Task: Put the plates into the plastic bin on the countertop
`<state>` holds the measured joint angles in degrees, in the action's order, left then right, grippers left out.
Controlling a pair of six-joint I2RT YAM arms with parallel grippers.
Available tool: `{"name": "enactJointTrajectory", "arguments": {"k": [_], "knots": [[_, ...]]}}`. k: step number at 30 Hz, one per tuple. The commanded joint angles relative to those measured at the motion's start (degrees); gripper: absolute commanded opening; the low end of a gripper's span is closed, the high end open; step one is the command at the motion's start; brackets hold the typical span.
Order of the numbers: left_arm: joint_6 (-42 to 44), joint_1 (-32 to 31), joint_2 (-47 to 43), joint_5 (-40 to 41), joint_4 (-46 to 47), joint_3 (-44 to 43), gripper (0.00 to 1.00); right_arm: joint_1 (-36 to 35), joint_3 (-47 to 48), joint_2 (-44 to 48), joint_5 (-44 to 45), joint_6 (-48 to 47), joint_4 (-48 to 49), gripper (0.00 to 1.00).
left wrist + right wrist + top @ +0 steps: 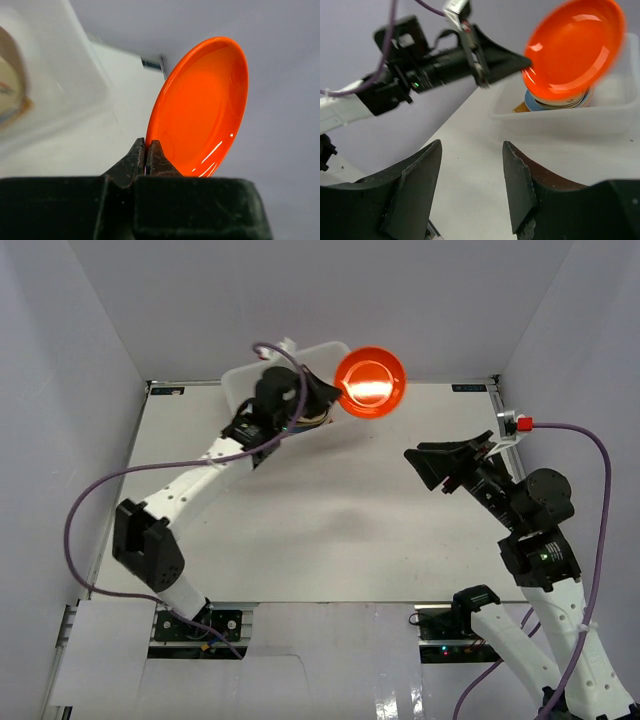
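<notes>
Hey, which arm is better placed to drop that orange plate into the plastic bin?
Left. The left hand is shut on the orange plate at its rim, up in the air right by the plastic bin. The right hand is open and empty, off to the side over the countertop.

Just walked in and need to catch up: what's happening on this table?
The left pincer is shut on the rim of an orange plate, holding it tilted in the air close to the plastic bin at the far side of the countertop. The bin already holds other plates in a stack. The right pincer hangs open and empty over the right side of the counter.
</notes>
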<state>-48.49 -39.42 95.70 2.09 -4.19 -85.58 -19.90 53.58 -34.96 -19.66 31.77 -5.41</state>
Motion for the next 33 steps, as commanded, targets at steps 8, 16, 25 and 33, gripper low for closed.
{"name": "enactJointTrajectory", "arguments": {"k": [8,16,25,33], "knots": [[7.1,20.4,0.3,2.5,-20.3,-4.1,0.00,-0.2,-3.8,-5.6,-2.2,2.5,8.1,0.57],[7.4,22.2,10.3,4.4,-22.3,-13.5,0.00,-0.8,-4.3,-8.5,-2.1,2.0,8.3,0.56],[8.7,22.2,16.1,5.6,-23.9,-19.0,0.00,-2.4,-4.8,-11.0,-0.8,1.4,9.2,0.56],[10.5,22.3,18.4,5.0,-24.5,-21.5,0.34,-4.5,-4.9,-13.0,0.2,1.2,10.1,0.56]]}}
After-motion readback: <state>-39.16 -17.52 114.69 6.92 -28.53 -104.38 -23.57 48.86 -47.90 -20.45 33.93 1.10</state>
